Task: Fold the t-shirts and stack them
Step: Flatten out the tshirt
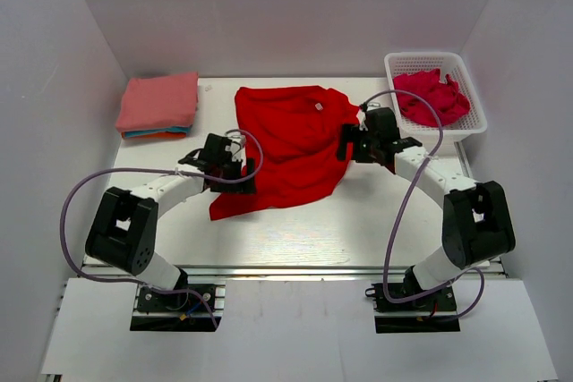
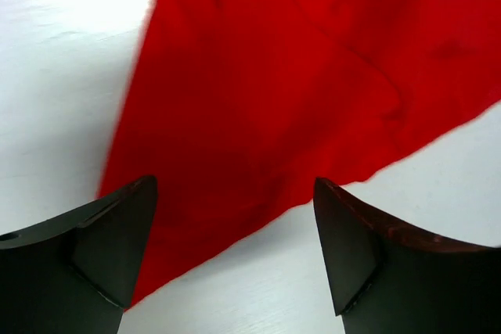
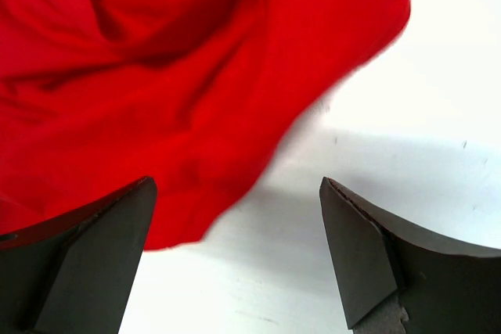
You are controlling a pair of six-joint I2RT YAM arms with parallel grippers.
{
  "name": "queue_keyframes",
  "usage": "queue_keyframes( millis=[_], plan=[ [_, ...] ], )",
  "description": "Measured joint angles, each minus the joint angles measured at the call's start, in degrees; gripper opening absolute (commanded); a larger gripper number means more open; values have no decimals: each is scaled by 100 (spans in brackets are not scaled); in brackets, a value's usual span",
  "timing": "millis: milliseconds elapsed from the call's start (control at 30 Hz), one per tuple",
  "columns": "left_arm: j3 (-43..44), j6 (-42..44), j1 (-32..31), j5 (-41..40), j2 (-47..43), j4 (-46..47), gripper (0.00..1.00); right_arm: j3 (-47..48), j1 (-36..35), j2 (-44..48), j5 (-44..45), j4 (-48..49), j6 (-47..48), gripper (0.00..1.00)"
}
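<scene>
Where the basket (image 1: pixel 445 134) sits, crimson-pink t-shirts (image 1: pixel 431 96) lie inside it.

White table (image 1: pixel 295 239), plain white walls (image 1: pixel 295 6) on three sides, bright even light, soft glare on its surface

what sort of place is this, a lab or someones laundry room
Most likely a robotics lab test cell, not a home: a white table boxed in by plain white walls, the left arm and right arm bolted at its near edge, and a red t-shirt laid out between them.
</scene>
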State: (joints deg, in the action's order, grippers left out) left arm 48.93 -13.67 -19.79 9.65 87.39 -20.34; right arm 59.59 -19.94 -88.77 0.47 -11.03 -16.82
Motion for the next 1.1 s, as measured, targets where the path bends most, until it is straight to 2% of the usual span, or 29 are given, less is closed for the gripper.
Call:
queue_keyframes(
  millis=[100,133,333,533,567,600,733,833,900,933,1100],
  plan=[
    [-9,-87,-267,-28,-24,-59,87,-221,0,31,0,-50,-57,90],
    [15,-98,-328,-52,-11,-63,81,-280,-2,31,0,-70,-72,90],
    [422,-240,-573,-439,415,-188,61,-487,-2,31,-92,-120,-122,90],
    [511,-376,-623,-1047,542,-461,57,-511,-2,31,-262,-92,-125,90],
    [522,-393,-623,-1113,542,-476,50,-511,-2,31,-282,-92,-125,90],
    [535,-431,-623,-1182,542,-494,47,-511,-2,31,-297,-87,-125,90],
    [553,-444,-623,-1379,551,-529,44,-511,-2,31,-376,-81,-122,90],
    [590,-472,-623,-1460,614,-553,30,-514,-7,31,-428,-81,-120,90],
    [634,-470,-623,-1493,686,-573,16,-529,-7,31,-457,-63,-120,90],
    [647,-466,-623,-1506,717,-564,1,-553,-7,31,-479,-42,-120,90],
    [654,-374,-623,-1502,750,-494,0,-730,-74,33,-520,7,-105,90]
  ],
)
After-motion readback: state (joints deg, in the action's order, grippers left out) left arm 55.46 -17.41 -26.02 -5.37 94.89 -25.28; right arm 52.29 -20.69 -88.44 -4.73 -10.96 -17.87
